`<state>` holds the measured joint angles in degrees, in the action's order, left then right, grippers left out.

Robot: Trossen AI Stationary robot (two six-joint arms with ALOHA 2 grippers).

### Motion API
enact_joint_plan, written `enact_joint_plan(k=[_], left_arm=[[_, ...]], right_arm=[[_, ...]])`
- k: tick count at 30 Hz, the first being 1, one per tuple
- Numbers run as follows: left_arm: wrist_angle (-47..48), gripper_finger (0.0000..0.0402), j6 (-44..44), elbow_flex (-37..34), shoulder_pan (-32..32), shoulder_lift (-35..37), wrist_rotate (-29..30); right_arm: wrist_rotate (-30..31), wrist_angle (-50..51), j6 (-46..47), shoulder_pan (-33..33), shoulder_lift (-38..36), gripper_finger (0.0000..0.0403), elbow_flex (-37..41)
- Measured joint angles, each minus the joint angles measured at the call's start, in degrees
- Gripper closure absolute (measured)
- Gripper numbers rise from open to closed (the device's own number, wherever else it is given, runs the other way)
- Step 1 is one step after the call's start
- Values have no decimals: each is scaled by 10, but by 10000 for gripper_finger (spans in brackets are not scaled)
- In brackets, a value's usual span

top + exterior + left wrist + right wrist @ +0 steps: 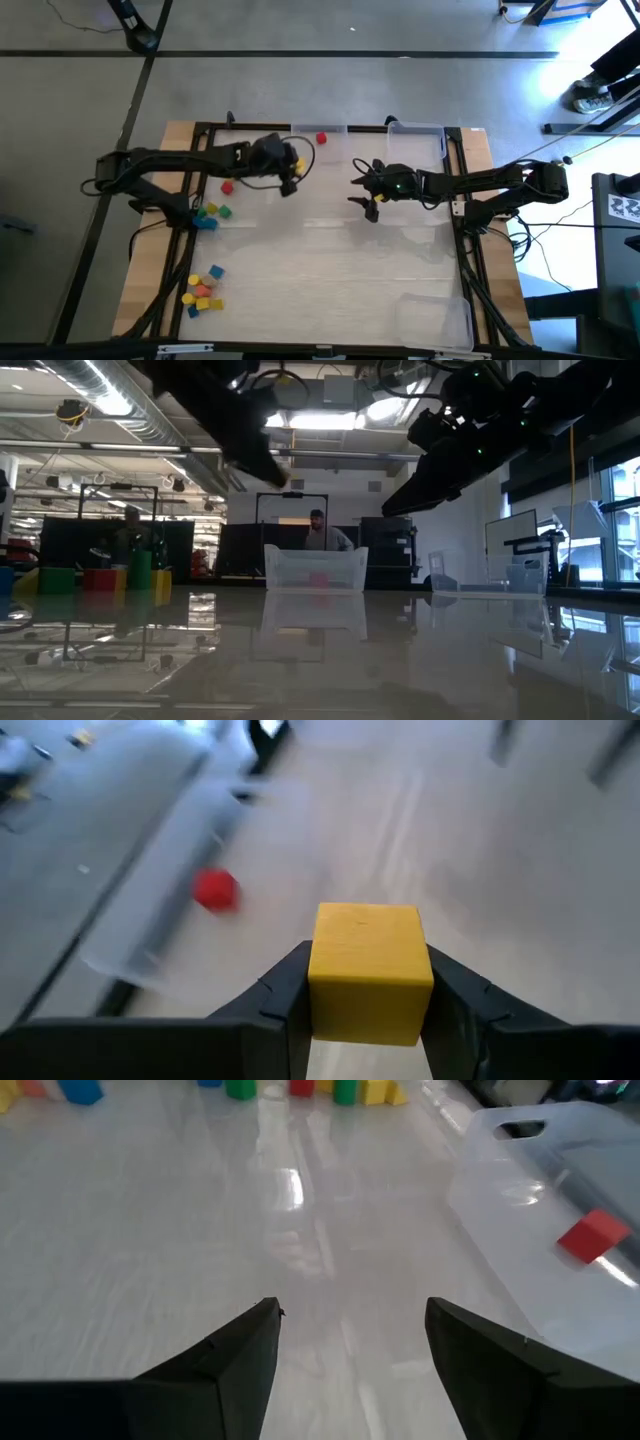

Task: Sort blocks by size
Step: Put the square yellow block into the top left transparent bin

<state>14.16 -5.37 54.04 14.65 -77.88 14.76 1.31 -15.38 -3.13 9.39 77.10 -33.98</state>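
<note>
Nearest the left wrist camera, a yellow cube [370, 972] sits clamped between the left gripper [368, 995] fingers, held flat on two opposite faces, which suits a small, rigid, light block with smooth sides. Upper centre of the high view, a red block [321, 138] lies in a clear tray [336, 129]. Loose blocks [203, 290] cluster at lower left. Centre-right, the right gripper [371, 190] hangs spread wide and empty.
</note>
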Motion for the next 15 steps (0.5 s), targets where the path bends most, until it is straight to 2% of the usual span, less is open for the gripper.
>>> enact_joint_plan(k=[8,15], left_arm=[[-124,265,-48,0,36,-82,-3],[-186,267,-31,-1,87,-142,-1]], right_arm=[[37,-15,-1,0,17,152,0],[37,-22,-1,0,29,152,0]])
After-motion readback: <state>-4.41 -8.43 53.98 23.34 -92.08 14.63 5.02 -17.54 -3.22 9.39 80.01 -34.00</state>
